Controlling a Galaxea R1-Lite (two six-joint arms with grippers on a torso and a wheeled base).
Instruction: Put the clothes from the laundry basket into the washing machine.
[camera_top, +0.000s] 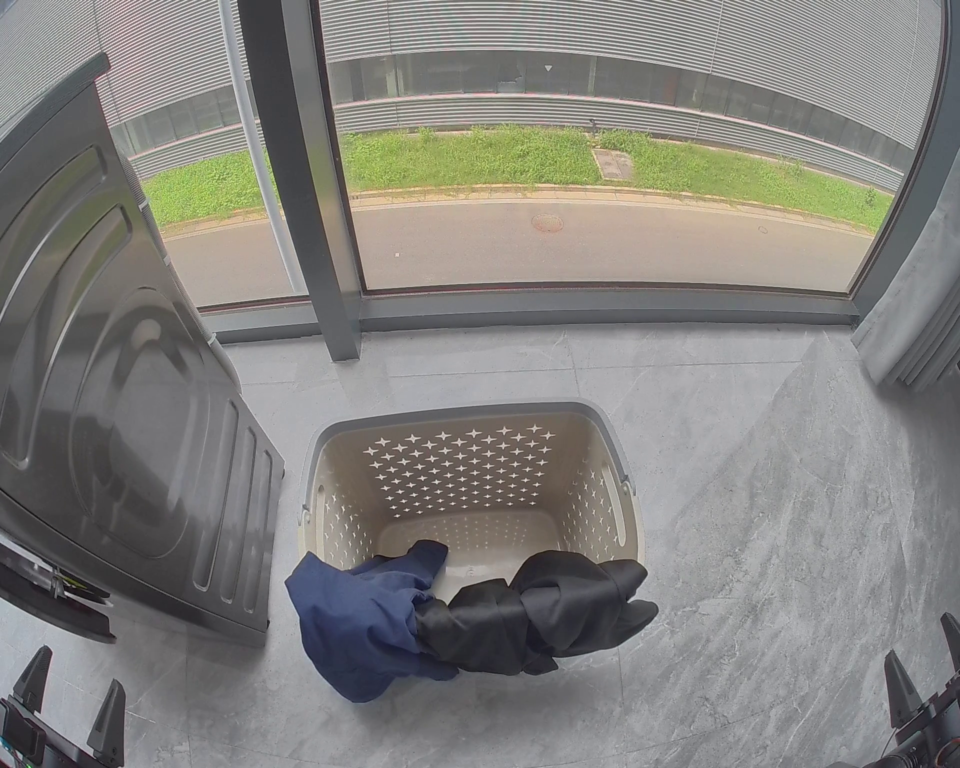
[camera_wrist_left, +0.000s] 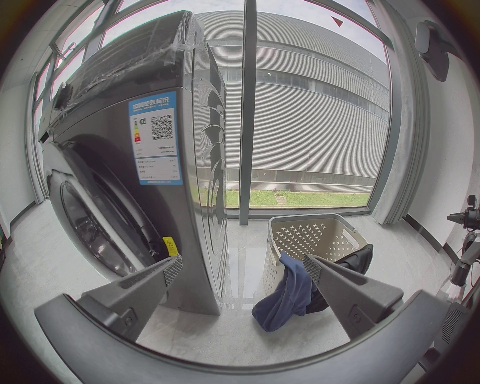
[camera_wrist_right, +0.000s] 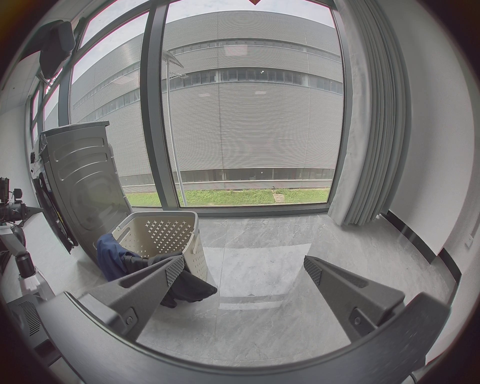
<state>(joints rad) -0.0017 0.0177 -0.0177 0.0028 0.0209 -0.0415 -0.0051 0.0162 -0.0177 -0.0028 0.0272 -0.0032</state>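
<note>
Taking the head view as the clock face. Cut off by the frame edge at 9 o'clock: the washing machine (camera_top: 120, 420), turning its grey ribbed side panel to the camera. From the left wrist, facing its front with the round door (camera_wrist_left: 95, 225); hard to tell whether shut or ajar, and too dark to see into the drum.

Just below centre, beside the machine and apart from it: the laundry basket (camera_top: 470, 412), upright, mouth up, long axis running 9 to 3. Partly hiding its 6 o'clock rim: a blue garment (camera_top: 360, 620) and a black garment (camera_top: 540, 610), touching, perhaps twisted together where they meet; cannot tell which lies over which. Together forming one band along that rim, again 9 to 3. Blue end toward 7, spilling over the rim onto the grey floor (camera_top: 760, 520). Black end toward 5, its tip pointing to 3 past the basket's corner. Hidden by the folds: what kind of garment each is.

Cropped at 7 o'clock: the left gripper (camera_top: 78, 672), showing two fingertips. Cropped at 5 o'clock: the right gripper (camera_top: 918, 640), likewise. Seen whole from the wrists: left gripper (camera_wrist_left: 240, 260) and right gripper (camera_wrist_right: 241, 262), fingers spread wide, holding nothing, both well apart from basket and clothes.
</note>
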